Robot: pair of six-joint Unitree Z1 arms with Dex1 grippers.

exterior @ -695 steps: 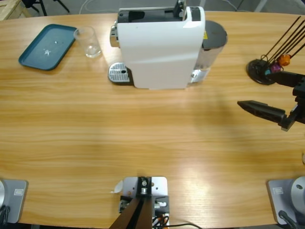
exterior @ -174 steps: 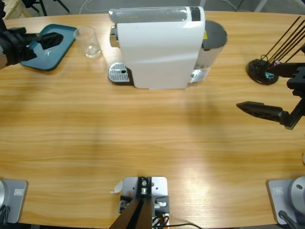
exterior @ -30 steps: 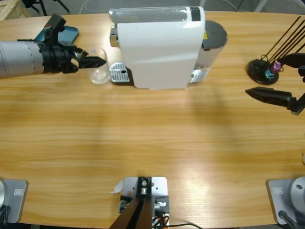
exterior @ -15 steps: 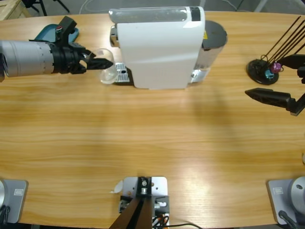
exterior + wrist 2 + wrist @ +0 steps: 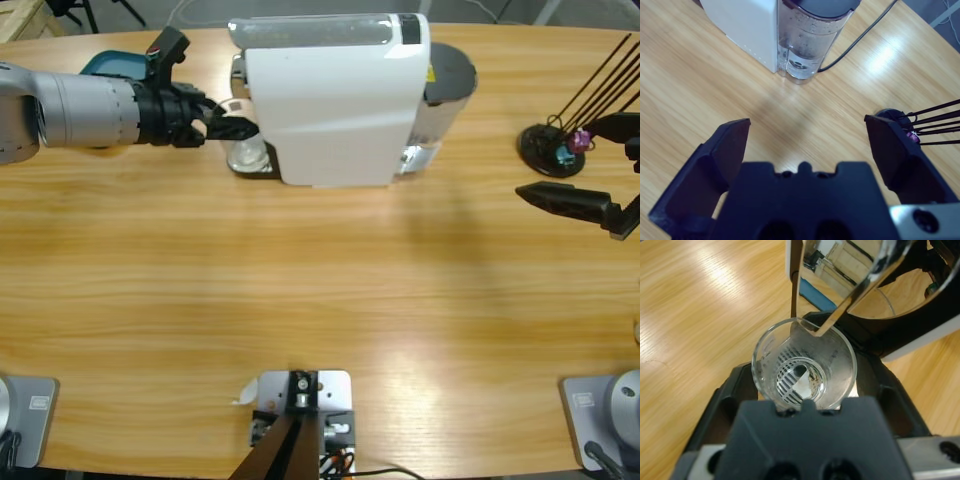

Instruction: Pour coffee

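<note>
From above, the long wooden desk (image 5: 320, 300) ran pale and glossy, with a white coffee machine (image 5: 335, 95) standing at the middle of its far edge and a dark-lidded water tank (image 5: 445, 85) at the machine's right side. A teal tray (image 5: 105, 63) showed partly behind the left arm near the far left corner, and a black stand of thin rods (image 5: 555, 145) stood toward the far right edge. The left gripper (image 5: 235, 128) reached in from the left edge, its jaws closed on a clear glass (image 5: 245, 152) set on the machine's drip tray (image 5: 250, 160). The right gripper (image 5: 580, 175) hung over the desk near the right edge, jaws spread wide and empty.

The left wrist view gave what the high view could not: the glass (image 5: 804, 371) sat between the jaws directly before the gripper body, under a chrome spout (image 5: 840, 315). Through its base the drip tray (image 5: 870, 365) grille showed; the coffee may have been the faint wet trace at the bottom, though that was hard to tell.

The right wrist view looked down past the right gripper (image 5: 810, 142), its wide jaws bracketing bare desk (image 5: 715, 90), with the water tank (image 5: 812, 35) holding clear water, a black cable (image 5: 860, 37) trailing from it, and the rod stand (image 5: 905, 127) by one jaw.
</note>
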